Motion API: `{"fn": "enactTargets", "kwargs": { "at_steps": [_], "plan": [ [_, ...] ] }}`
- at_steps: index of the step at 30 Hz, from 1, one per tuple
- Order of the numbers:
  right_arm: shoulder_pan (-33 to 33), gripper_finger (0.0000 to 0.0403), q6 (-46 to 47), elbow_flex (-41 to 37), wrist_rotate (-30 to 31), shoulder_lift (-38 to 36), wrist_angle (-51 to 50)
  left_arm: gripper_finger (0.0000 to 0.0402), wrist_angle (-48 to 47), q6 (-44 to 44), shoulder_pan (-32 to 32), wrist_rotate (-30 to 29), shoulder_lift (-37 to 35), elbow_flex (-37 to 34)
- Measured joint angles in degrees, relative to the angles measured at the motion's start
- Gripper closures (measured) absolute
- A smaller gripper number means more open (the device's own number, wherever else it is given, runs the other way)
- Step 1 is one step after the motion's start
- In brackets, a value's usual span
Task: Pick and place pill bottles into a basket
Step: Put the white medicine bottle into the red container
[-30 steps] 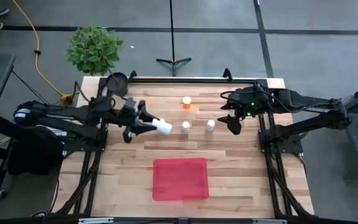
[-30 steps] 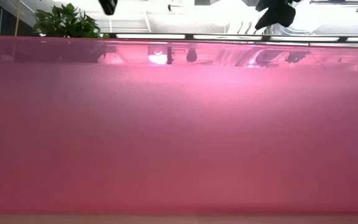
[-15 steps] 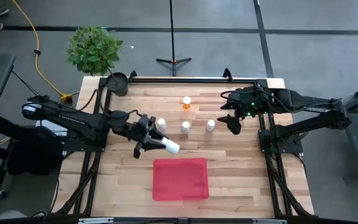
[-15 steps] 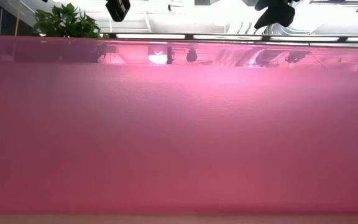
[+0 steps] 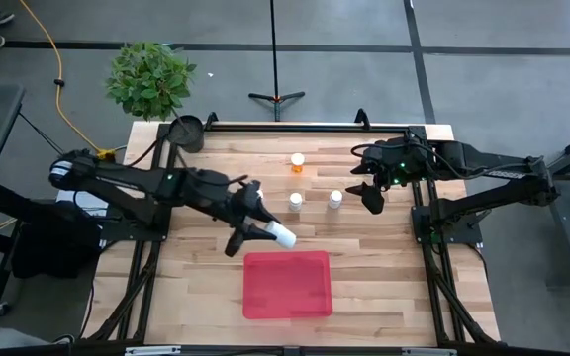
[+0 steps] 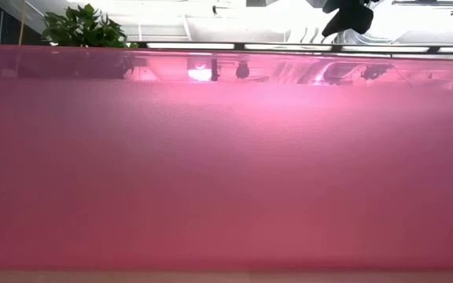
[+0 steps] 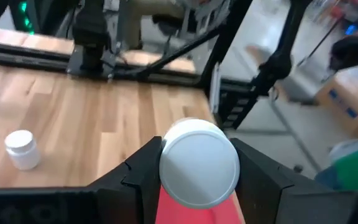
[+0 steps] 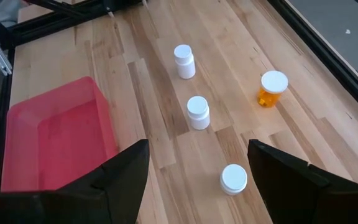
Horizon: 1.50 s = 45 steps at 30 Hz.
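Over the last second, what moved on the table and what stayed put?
The left gripper, shut on a small white cylindrical pill bottle, carried it from beside the standing bottles toward the flat red rectangular tray, now at the tray's far edge. The right gripper, the orange bottle and the tray stayed put.

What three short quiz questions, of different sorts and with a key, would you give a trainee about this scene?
1. True or false: the tray has no bottle in it.
2. Which arm holds the white bottle? A. left B. right C. neither
3. How many orange bottles stand on the table?

Key
1. True.
2. A. The left claw grips it near the tray's far edge; the right claw is open and holds nothing.
3. One, the orange bottle.
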Motion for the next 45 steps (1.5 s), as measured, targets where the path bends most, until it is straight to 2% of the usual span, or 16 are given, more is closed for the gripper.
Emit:
{"fn": "enactTargets", "kwargs": {
  "at_steps": [6,11,15,26,38,40,42,44,45],
  "plan": [
    [0.0,0.0139,0.0,0.0,-0.1,0.0,-0.1,0.0204,-16.2,4.8,0.0,-1.3,9.4,13.2],
    [0.8,0.0139,-0.7,0.0,-0.2,0.0,-0.2,0.0204,-23.6,8.0,-0.8,-1.1,16.6,21.4],
    [1.6,0.0139,-1.1,0.0,0.0,0.0,-0.4,0.0204,-25.5,9.5,-1.2,-1.2,19.7,24.7],
    [2.2,0.0139,-1.5,0.0,0.0,0.0,-0.9,0.0204,-27.3,9.5,-1.5,-4.0,25.3,25.0],
    [2.2,0.0139,-2.6,0.0,0.0,0.0,-2.2,0.0204,-22.9,6.3,-2.4,-4.9,30.7,24.9],
    [2.2,0.0139,-2.6,0.0,0.0,0.0,-2.5,0.0204,-19.4,5.9,-2.8,-5.6,32.0,25.3],
    [2.2,0.0139,-2.6,0.0,0.1,0.0,-2.5,0.0204,-21.6,5.3,-3.7,-6.5,32.8,24.9],
    [2.2,0.0139,-2.6,0.0,0.2,0.0,-2.6,0.0204,-18.1,5.0,-4.1,-8.1,34.1,25.2],
    [2.2,0.0139,-2.6,0.0,0.2,0.0,-2.6,0.0204,-19.8,4.9,-4.6,-8.8,34.2,25.1]
  ]
}}
